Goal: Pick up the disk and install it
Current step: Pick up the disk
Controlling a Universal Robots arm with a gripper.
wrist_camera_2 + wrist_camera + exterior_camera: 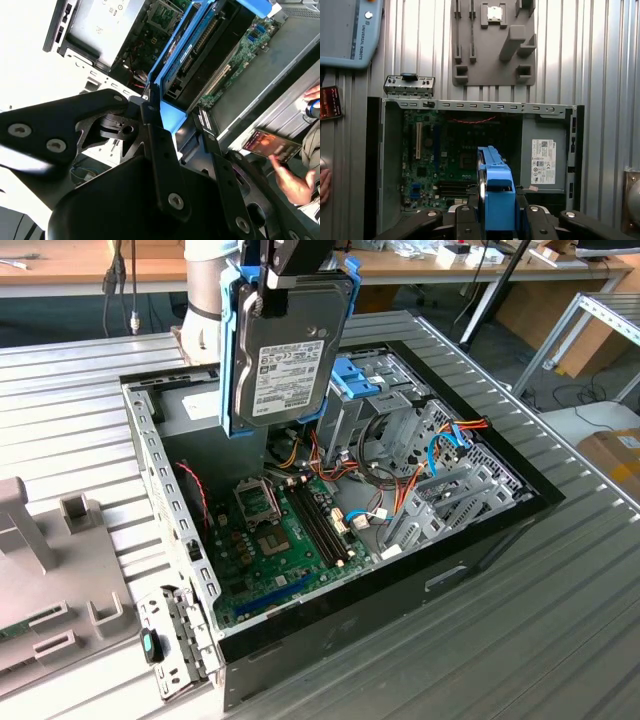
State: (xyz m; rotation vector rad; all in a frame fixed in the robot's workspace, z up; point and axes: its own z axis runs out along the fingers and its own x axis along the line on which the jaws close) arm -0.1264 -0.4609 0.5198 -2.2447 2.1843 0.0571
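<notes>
The disk is a dark grey hard drive with a white label and bright blue side rails. It hangs upright in the air over the back of the open computer case. My gripper is shut on its upper end, black fingers pressing on the two flat faces. In the second wrist view the disk runs edge-on away from the gripper, above the motherboard. The first wrist view looks along the disk's blue end tab, clamped in the gripper, down into the case.
Inside the case are the motherboard, loose cables and a silver drive cage with blue clips. A grey parts fixture lies at the exterior view's left. A person's hand holds a phone beside the case. A teach pendant lies nearby.
</notes>
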